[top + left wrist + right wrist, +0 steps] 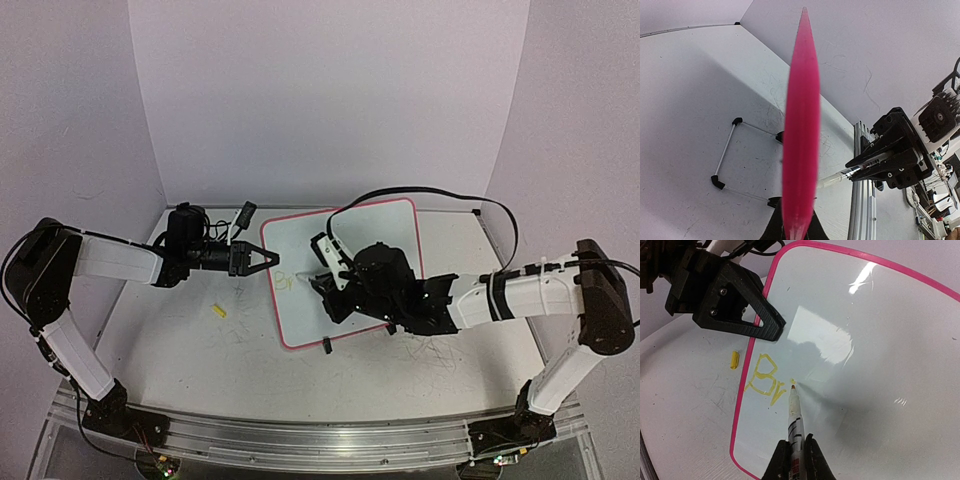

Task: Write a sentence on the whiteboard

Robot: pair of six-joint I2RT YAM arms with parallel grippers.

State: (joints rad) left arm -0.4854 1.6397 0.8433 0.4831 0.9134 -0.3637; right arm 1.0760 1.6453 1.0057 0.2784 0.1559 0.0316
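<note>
The right claw is clamped narrow on a slim white-barrelled marker. The marker's long axis points up and away, and its tip is down on the flat white pink-rimmed whiteboard, just right of the yellow sentence, which reads only "Br". The next strokes probably run rightward over bare board. The left claw pinches the board's left rim, on the scuffed grey table.

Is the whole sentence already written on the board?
No, only the yellow letters "Br" stand on the whiteboard, with the marker tip just beside them.
</note>
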